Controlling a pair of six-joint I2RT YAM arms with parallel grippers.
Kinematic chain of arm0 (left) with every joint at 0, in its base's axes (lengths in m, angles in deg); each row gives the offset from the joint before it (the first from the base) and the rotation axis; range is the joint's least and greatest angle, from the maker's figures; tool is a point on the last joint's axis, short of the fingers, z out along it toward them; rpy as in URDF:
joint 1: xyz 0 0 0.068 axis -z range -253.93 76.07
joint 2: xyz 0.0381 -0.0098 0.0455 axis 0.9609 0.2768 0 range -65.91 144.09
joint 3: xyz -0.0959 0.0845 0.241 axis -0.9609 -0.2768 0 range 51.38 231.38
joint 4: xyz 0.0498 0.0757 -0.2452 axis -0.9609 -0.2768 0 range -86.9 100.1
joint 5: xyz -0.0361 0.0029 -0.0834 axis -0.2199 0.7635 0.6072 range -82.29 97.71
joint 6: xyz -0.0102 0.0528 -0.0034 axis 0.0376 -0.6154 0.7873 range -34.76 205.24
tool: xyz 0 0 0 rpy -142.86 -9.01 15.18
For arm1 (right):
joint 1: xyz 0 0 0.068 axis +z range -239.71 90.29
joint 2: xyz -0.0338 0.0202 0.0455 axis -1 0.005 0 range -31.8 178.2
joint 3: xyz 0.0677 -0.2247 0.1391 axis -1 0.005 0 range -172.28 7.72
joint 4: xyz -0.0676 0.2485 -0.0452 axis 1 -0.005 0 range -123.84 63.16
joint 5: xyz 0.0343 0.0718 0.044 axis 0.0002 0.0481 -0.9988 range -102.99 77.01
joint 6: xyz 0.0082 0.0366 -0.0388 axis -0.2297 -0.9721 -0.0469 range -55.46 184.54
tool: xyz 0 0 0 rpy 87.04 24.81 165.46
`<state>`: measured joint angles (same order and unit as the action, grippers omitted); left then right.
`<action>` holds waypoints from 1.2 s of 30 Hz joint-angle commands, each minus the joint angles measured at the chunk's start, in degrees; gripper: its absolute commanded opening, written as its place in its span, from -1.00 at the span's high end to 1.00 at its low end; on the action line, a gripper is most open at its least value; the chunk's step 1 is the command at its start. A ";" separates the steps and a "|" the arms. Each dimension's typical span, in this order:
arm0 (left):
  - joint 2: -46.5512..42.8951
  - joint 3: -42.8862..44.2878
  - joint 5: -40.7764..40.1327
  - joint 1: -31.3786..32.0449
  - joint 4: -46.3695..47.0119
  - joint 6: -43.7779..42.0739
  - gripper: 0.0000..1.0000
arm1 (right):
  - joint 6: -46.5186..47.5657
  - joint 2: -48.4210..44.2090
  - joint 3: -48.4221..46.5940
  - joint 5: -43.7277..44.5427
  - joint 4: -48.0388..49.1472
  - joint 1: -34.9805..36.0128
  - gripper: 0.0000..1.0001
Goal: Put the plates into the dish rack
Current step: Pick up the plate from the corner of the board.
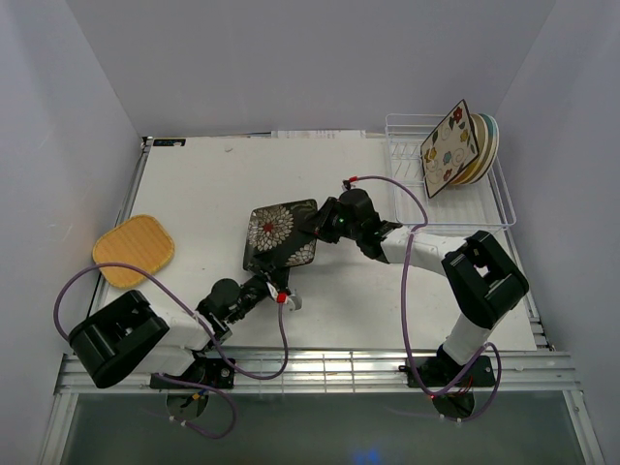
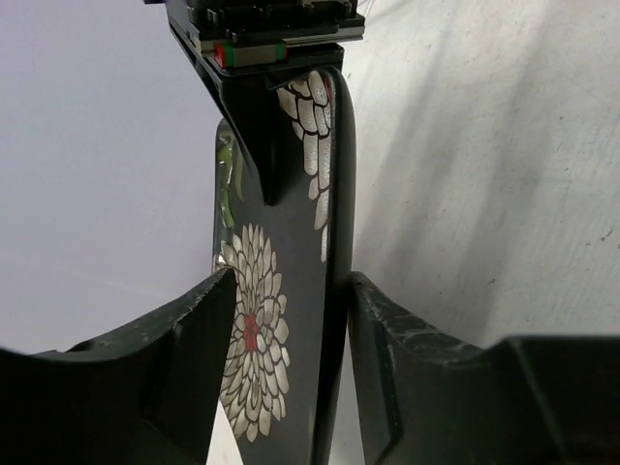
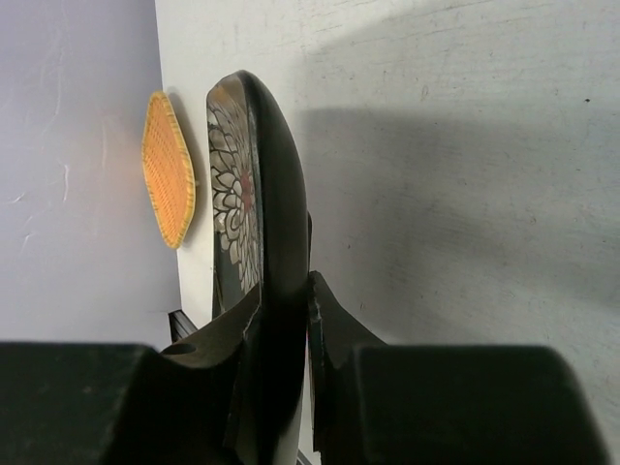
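Right gripper (image 1: 325, 221) was pinched onto the far-right rim of the black floral plate (image 1: 281, 234). In the right wrist view its fingers (image 3: 334, 325) were pressed against both faces. Left gripper (image 1: 276, 286) sat at the opposite, near-left rim with the jaws spread astride the edge. In the left wrist view the rim ran up between the fingers (image 2: 387, 339) with a thin gap on the back side, so it looked like a loose bracket rather than a clamp.

The plate was mid-worktop (image 1: 223, 184), between the two arms, with the patterned face up toward the top camera. The line from grip to grip ran near-left to far-right. Couldn't tell whether the plate cleared the surface.

Dish rack (image 1: 504, 208) was at the far-right corner, well apart from the held plate. In its right end the flowered cream plate (image 1: 449, 147) stood on edge, leaning back, with its decorated face toward the arms. Round plates (image 1: 486, 145) were packed upright just behind it, touching; the count wasn't readable.

Orange-yellow plate (image 1: 134, 251) lay flat at the left edge, near the left arm's base, with neither gripper on it.
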<state>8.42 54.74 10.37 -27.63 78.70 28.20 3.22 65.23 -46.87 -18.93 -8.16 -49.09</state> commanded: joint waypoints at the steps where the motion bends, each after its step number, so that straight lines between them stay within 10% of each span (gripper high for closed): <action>1: -3.75 1.13 1.03 0.63 11.65 0.70 -0.20 | 0.50 -1.23 -1.22 1.71 3.82 0.34 0.84; 22: -19.83 5.41 15.44 0.63 -25.82 8.35 -0.96 | -1.43 -5.19 3.61 7.69 5.14 -0.37 0.84; 36: -19.75 14.13 13.95 0.45 -38.18 17.83 -0.96 | 4.98 -8.35 3.96 11.82 3.56 -0.37 0.84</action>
<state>-11.10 65.21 24.03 -27.26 44.60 41.99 7.55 61.43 -41.12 -8.83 -11.88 -49.25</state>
